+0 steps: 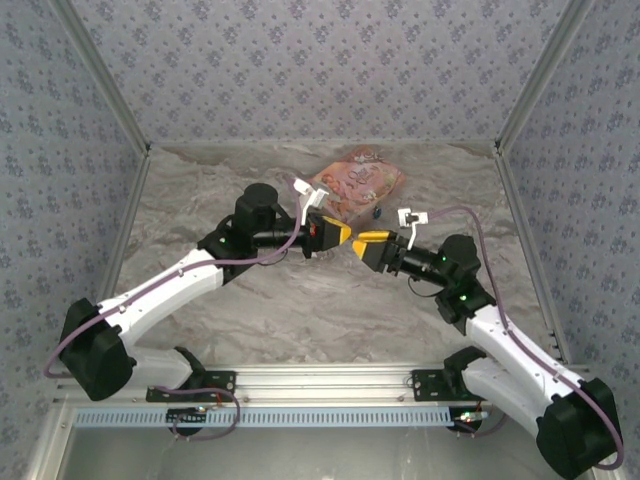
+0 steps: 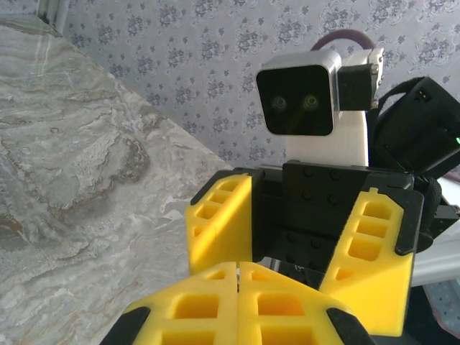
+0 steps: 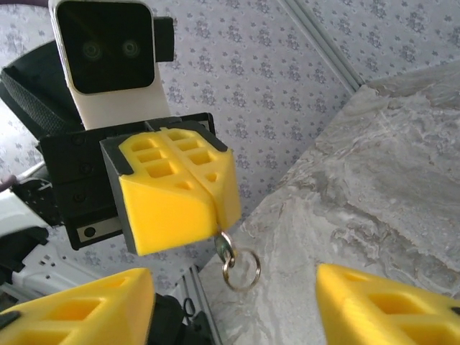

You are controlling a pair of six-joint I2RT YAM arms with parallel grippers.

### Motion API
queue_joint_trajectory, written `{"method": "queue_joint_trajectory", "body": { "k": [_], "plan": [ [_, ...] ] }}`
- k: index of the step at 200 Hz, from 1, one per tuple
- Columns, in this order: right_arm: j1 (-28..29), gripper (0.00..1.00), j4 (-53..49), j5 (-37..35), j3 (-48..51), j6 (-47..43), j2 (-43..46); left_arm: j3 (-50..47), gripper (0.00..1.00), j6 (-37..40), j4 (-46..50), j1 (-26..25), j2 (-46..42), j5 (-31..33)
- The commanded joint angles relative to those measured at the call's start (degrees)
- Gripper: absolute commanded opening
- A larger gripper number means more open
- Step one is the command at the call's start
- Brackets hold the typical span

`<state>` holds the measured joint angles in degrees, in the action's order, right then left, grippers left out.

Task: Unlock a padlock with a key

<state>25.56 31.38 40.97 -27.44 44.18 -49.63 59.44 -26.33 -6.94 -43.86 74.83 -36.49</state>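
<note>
From above: left jaws and right jaws face each other mid-frame; the padlock [image 1: 377, 212] sits on the desk [image 1: 250, 300] beside the pink bag [image 1: 358, 183], insides hidden. Left wrist: right jaws wide apart. Right wrist: left jaws pinch the key [image 3: 223, 244], ring [image 3: 259, 269] dangling. Looks like a handover; next, a gentle grab of the ring

Grey marbled tabletop [image 1: 330, 310] inside floral-patterned blue-grey walls [image 1: 320, 70] with aluminium corner posts [image 1: 101, 75].
</note>
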Motion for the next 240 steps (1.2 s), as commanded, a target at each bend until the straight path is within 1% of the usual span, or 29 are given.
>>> {"method": "queue_joint_trajectory", "body": {
  "k": [1,61,106,146,181,230,240],
  "plan": [
    [0.61,0.55,-0.36,0.33,-2.76,-1.91,-1.37,1.70,0.00,1.45,0.39,0.23,-0.84,-1.70],
    [1.83,0.40,-0.53,0.30,-3.36,-2.35,-2.94,1.64,0.00,1.29,-0.09,0.30,-0.60,-1.31],
    [2.00,0.32,-0.88,0.30,-3.56,-2.50,-2.85,1.66,0.00,1.49,-0.18,0.36,-0.45,-1.31],
    [2.17,0.21,-1.56,0.51,-4.01,-2.87,-2.93,1.88,0.00,1.73,-0.10,0.36,-0.25,-1.56],
    [2.38,0.09,-2.35,0.94,-4.11,-3.27,-2.90,2.04,0.00,1.98,0.26,0.38,-0.19,-1.67],
    [3.35,0.00,-4.31,1.12,-4.18,-4.45,-2.87,3.20,0.00,2.85,1.14,0.53,0.36,-1.92],
    [3.51,0.00,-4.39,1.16,-4.19,-4.54,-2.93,3.49,0.00,3.14,1.47,0.69,0.46,-2.01]
  ]
}}
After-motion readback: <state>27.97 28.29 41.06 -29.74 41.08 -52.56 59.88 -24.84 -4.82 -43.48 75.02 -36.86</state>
